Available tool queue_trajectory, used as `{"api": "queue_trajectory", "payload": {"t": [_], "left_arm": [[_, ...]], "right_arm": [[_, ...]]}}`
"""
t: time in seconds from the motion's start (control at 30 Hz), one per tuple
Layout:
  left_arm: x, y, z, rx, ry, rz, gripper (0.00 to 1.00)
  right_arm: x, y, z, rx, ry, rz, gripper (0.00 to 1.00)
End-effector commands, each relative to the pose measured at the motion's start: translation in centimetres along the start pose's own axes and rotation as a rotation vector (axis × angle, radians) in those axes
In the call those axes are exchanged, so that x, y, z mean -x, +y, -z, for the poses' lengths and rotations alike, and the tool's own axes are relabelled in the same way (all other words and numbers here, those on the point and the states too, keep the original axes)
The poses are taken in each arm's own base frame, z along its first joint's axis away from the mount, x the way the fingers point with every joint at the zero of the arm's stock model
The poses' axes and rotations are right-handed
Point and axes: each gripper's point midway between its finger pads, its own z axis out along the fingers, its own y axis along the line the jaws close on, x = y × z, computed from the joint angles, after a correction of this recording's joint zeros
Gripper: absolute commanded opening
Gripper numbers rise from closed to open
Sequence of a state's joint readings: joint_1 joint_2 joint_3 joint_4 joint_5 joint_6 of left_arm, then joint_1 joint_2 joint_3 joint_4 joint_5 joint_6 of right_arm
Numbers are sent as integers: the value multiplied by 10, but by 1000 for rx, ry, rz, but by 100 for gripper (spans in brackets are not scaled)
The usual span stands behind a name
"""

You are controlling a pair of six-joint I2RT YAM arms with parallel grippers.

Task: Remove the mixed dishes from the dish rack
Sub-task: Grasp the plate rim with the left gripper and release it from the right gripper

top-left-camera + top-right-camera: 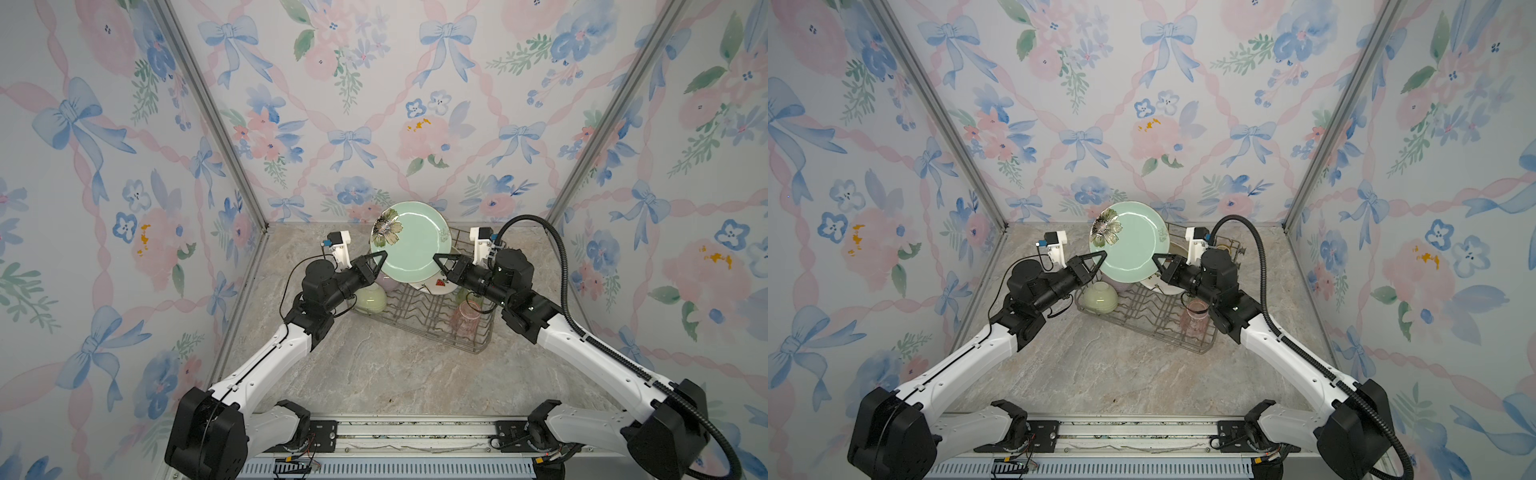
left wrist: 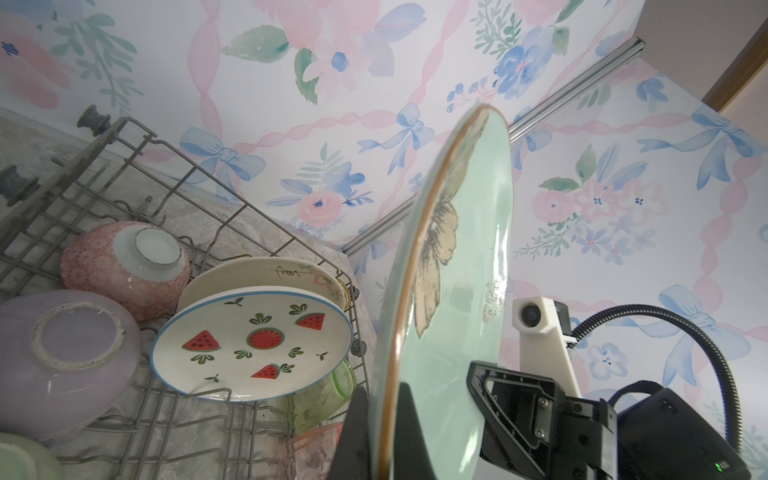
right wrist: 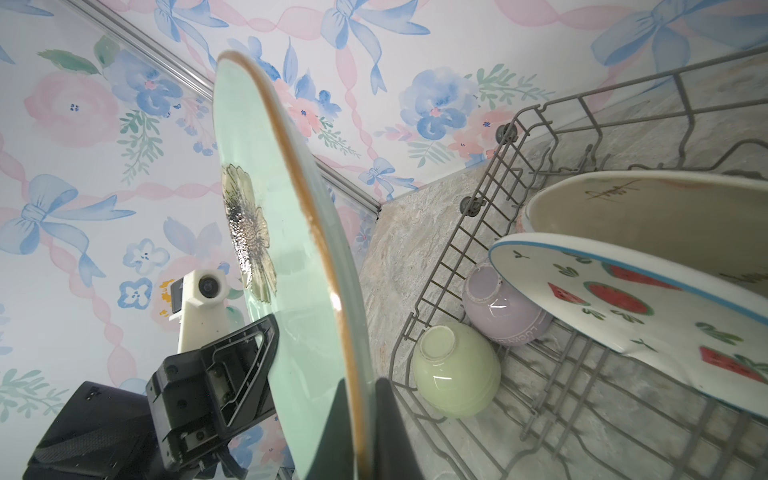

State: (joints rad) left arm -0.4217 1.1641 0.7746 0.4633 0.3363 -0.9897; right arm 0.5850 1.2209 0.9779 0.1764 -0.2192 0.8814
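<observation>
Left arm [image 1: 266, 361] and right arm [image 1: 590, 357]: white link shells, black joint housings, white wrist-camera mounts [image 1: 341, 246], black triangular-framed left gripper [image 1: 383, 254] and right gripper [image 1: 436, 257]; ribbed black conduit [image 1: 563, 266] on right only.

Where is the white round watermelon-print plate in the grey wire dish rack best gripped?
Probably its upper rim, pinched from above: the white round watermelon-print plate leans on edge in the grey wire dish rack, lower rim among the tines, cream round plate close behind it.

Glossy glazed ceramic — mint plate [image 1: 409, 245]; matt grey metal wire — dish rack [image 1: 419, 320].
</observation>
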Motion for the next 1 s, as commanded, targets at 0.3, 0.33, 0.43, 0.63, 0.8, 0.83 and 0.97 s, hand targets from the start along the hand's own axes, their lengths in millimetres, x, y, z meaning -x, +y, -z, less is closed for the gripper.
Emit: {"api": "queue_trajectory", "payload": {"t": [0.3, 0.33, 0.43, 0.63, 0.8, 0.83, 0.97], "left_arm": [[6, -10, 4, -45, -14, -91, 0], [7, -9, 4, -42, -21, -94, 0], [10, -7, 5, -33, -33, -99, 0], [22, 1, 13, 14, -101, -102, 0], [40, 4, 13, 36, -149, -120, 0], [46, 5, 13, 41, -159, -121, 0], [67, 17, 16, 84, -212, -133, 0]], "right_arm": [[14, 47, 1, 153, -26, 91, 44], [13, 45, 1, 145, -25, 94, 49], [14, 39, 1, 121, -33, 98, 56], [13, 32, -1, 89, -31, 121, 78], [10, 13, 7, -7, -27, 161, 100], [10, 10, 11, -21, -38, 170, 97], [13, 2, 31, -71, -79, 216, 97]]}}
